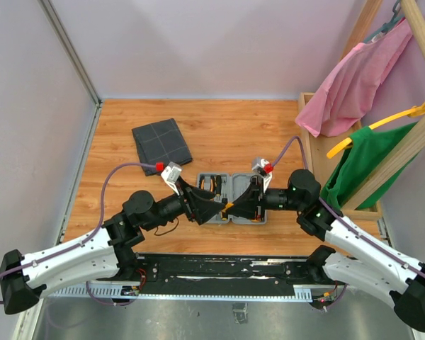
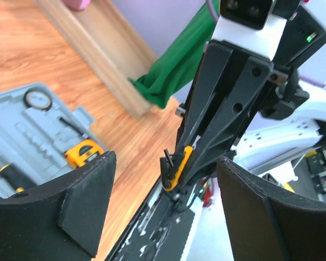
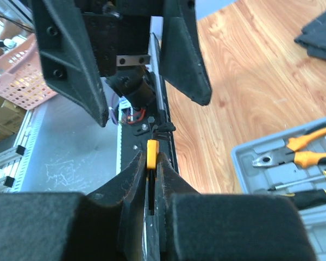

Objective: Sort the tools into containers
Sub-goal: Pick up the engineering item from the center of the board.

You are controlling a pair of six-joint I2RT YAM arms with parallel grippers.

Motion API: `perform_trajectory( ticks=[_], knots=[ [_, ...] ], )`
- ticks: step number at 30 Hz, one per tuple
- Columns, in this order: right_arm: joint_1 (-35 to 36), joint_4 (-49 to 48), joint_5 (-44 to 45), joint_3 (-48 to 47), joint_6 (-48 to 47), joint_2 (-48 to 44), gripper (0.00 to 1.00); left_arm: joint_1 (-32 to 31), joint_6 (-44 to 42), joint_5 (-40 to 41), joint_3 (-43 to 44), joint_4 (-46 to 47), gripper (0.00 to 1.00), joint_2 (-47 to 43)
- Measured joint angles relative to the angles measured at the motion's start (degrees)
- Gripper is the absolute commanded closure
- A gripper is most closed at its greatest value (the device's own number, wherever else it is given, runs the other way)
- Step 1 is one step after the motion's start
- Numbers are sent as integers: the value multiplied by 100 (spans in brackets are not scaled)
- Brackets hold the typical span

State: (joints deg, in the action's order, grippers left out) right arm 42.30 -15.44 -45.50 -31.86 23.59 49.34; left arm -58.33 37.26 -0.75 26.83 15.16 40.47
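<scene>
Bit holder held mid-air at frame centre, handover risk.
Upper left: one fabric pouch (image 1: 161, 142). Left gripper (image 3: 152, 106) stands apart, straddling one small orange bit holder (image 3: 152, 152). Right gripper (image 3: 150, 174) clamps it thinly over one grey case (image 1: 227, 178). A slip or knock would likely drop it onto the case. In the case: one pliers (image 3: 309, 147), two screwdrivers.

A wooden tabletop (image 1: 234, 134) enclosed by pale lilac walls (image 1: 198, 42), a wooden clothes rack (image 1: 308, 138) at its right edge holding a pink garment (image 1: 354, 85) and a green garment (image 1: 361, 166) on a yellow hanger (image 1: 382, 122), and a pink lattice basket (image 3: 16, 73) beside a grey metal surface (image 3: 70, 157).
</scene>
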Motion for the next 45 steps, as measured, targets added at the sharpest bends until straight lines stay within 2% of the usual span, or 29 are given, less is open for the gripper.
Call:
perform_trajectory(
  ticks=[3, 11, 18, 25, 33, 43, 45],
  knots=[
    [0, -140, -101, -24, 184, -225, 99, 0, 109, -96, 48, 350, 22, 70],
    [0, -190, -188, -258, 380, -393, 99, 0, 323, -669, 219, 1078, 31, 409],
    [0, -293, -254, -341, 525, -485, 99, 0, 352, -1143, 286, 1309, 45, 546],
    [0, -321, -256, -350, 557, -520, 99, 0, 378, -1335, 286, 1453, 66, 544],
    [0, -385, -341, -398, 599, -531, 98, 0, 422, -1294, 284, 1504, 99, 544],
    [0, -184, -251, -433, 442, -562, 98, 0, 481, -1172, 284, 1438, 100, 553],
    [0, -87, -216, -435, 387, -564, 98, 0, 479, -1161, 284, 1390, 76, 566]
  ],
)
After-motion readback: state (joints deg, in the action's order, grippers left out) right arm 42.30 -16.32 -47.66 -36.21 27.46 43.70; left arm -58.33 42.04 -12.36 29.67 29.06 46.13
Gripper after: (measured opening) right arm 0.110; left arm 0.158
